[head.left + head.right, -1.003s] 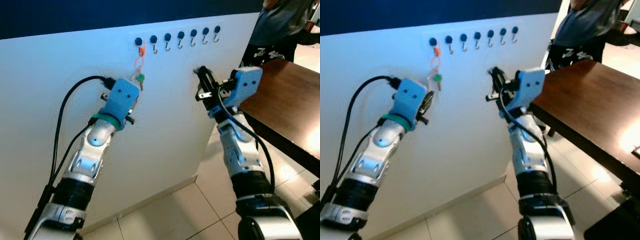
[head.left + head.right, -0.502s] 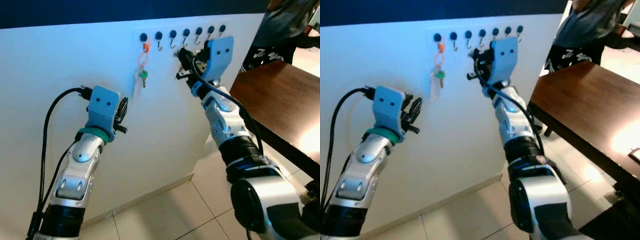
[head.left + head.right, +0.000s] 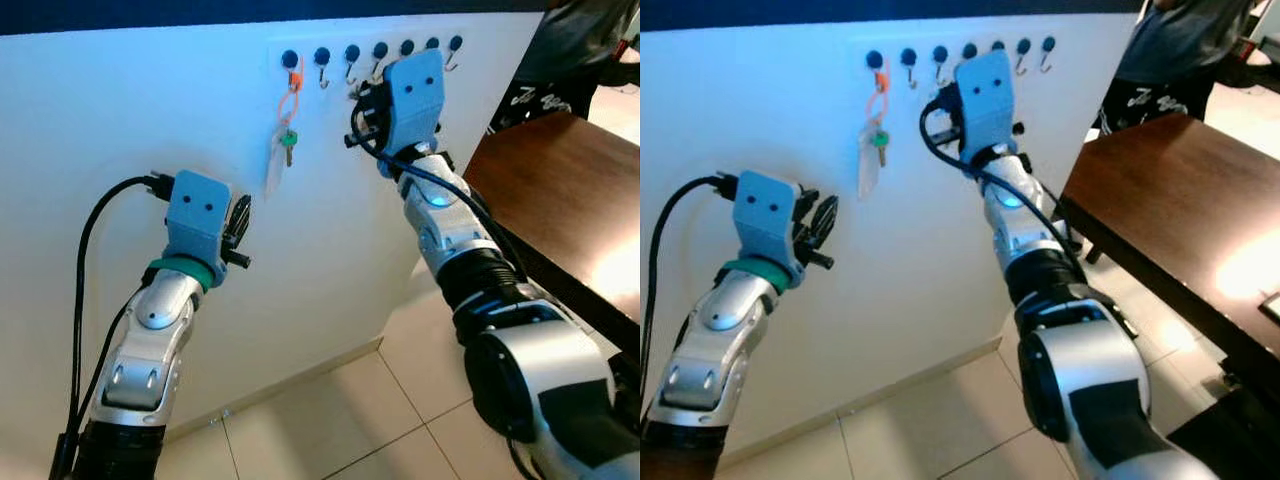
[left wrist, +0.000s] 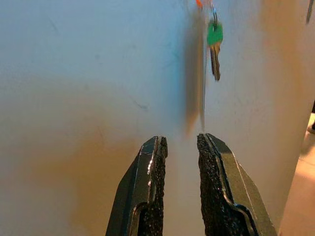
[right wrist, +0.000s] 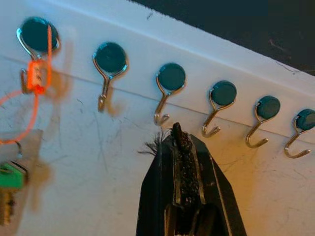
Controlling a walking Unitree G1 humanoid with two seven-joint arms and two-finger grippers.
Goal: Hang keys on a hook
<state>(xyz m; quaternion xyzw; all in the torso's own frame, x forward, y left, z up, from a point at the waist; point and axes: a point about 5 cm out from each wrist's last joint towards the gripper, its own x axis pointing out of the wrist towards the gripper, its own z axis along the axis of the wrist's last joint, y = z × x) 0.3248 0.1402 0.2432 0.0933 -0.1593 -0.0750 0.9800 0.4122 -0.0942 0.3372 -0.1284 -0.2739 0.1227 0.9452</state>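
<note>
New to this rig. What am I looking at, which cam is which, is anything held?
A humanoid robot with two silver arms faces a white wall bearing a row of hooks. Two pictures come from its head cameras; two come from wrist cameras looking along each gripper's black fingers. The keys already hang from the leftmost hook on an orange loop. The left gripper is open and empty, below the keys. The right gripper is shut, empty, its tip just under the hooks. A brown table stands to the right.
</note>
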